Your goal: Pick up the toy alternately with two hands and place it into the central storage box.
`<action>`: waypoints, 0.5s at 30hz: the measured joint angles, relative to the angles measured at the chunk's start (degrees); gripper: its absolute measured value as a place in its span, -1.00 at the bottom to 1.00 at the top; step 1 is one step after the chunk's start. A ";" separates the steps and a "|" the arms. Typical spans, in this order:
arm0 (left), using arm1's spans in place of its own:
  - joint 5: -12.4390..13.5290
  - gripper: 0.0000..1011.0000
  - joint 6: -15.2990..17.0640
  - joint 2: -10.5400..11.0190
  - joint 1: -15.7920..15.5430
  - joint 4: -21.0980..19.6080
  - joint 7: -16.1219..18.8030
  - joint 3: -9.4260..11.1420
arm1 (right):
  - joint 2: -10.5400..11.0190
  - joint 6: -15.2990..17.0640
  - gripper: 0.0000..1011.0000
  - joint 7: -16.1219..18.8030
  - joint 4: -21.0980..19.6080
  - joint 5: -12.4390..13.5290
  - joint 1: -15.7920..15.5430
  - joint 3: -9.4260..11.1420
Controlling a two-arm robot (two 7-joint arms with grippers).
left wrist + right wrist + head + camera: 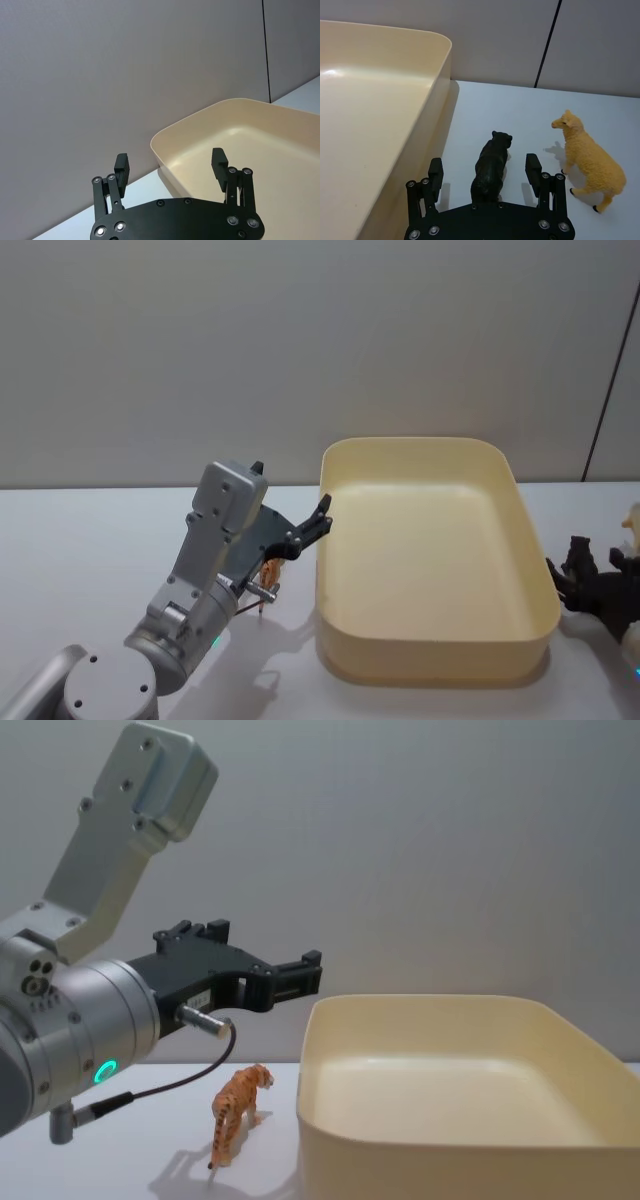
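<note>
Right tool [485, 162] is spread open, nothing gripped. A black animal toy [490, 172] stands on the table [495, 110] right between its fingers, with a gap on each side, not touching. The toy's long axis runs straight out from the tool, head at the far end, so the fingers face its flanks. Closing should catch it across the body. The toy is glossy black and four-legged, bear or panther, can't tell which.

Just outside one finger is a fuzzy yellow sheep [590, 160], standing apart from the black toy. It looks close enough to get bumped on the lift. Outside the other finger is the storage box [436, 95], cream-yellow with a rounded corner, nothing inside.

Left tool [170, 161] is also open and empty, raised off the table, aimed at the box's rim. An orange striped tiger [238, 1105] stands on the table below it, just beside the box's outer wall, head toward the box.

Judgement: the right arm is nearer a grasp, so the black toy goes first.
</note>
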 joint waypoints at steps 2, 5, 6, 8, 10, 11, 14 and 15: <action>0.00 0.98 0.00 0.00 0.00 0.00 0.00 0.00 | -0.38 0.05 0.98 0.01 0.84 -0.38 0.57 -0.20; 0.00 0.98 0.00 0.00 0.00 0.00 0.00 0.00 | -1.01 0.20 0.98 -0.15 2.32 -1.24 1.54 -0.50; 0.00 0.98 0.00 0.00 0.00 0.00 0.00 0.00 | -1.30 0.28 0.97 -0.30 3.03 -1.69 1.99 -0.64; 0.00 0.98 0.00 0.00 0.00 0.00 0.00 0.00 | -1.55 0.34 0.93 -0.43 3.58 -2.05 2.37 -0.74; 0.00 0.98 0.00 0.00 0.00 0.00 0.00 0.00 | -1.86 0.40 0.83 -0.59 4.28 -2.45 2.82 -0.87; 0.00 0.98 0.00 0.00 0.00 0.00 0.00 0.00 | -1.95 0.42 0.80 -0.64 4.53 -2.60 2.95 -0.91; 0.00 0.98 0.00 0.00 0.00 0.00 0.00 0.00 | -2.33 0.48 0.71 -0.86 5.45 -3.15 3.56 -1.09; 0.00 0.98 0.00 0.00 0.00 0.00 0.00 0.00 | -2.33 0.48 0.57 -0.86 5.45 -3.15 3.56 -1.09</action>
